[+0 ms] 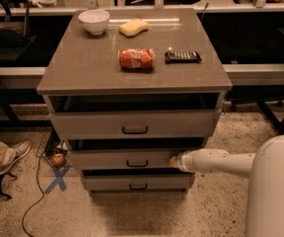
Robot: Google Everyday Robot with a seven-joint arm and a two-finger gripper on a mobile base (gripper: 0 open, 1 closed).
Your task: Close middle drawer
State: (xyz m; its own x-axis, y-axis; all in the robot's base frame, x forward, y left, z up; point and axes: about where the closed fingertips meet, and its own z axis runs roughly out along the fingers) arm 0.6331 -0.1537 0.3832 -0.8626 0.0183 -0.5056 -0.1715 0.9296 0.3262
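Grey middle drawer (107,159) has end effector (174,160) against its front.

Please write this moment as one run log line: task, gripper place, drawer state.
task: close middle drawer | gripper: at middle drawer front, right of its handle | drawer: shut, dark gap above

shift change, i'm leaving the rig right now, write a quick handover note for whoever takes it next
Gripper: at the front of the middle drawer, right of its handle and apparently touching the front. The arm reaches in from the right.
Middle drawer: a dark gap shows above its front, but it looks fully in.
Done: gripper placed at the drawer front.
Left: back the arm away.
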